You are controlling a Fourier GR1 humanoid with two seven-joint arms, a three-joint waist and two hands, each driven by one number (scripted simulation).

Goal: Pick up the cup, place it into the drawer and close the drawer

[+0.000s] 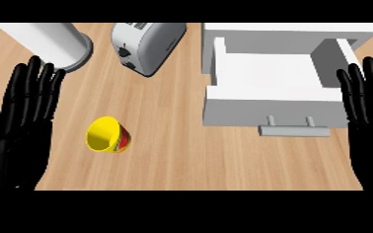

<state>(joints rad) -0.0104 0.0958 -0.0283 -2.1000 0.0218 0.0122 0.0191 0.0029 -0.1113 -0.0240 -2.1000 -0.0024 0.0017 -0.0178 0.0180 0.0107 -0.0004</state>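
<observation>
A light wooden counter (189, 158) with a fine straight grain is filling the view, its boards running from the near edge to the far edge, and no wall or floor is showing beyond it. The cup (108, 135) is standing upright on the left half of the counter, toward the near edge; its yellow mouth is facing up, and a red and green pattern is showing on its outer wall. It is sitting apart from everything else, touched by neither hand. The left hand (25, 113) is resting at the counter's left edge, fingers straight and spread, pointing toward the far edge, with the cup just to its right. Across the counter, the white drawer (270, 96) is standing pulled out of its white housing near the far right corner, its box open to the top and its grey handle (294, 130) facing the near edge. The right hand (358, 108) is resting at the right edge beside the drawer, fingers straight and pointing up. Along the far edge, a silver toaster (146, 44) is sitting at an angle, and a white cylindrical canister (55, 43) is standing at the far left corner.
</observation>
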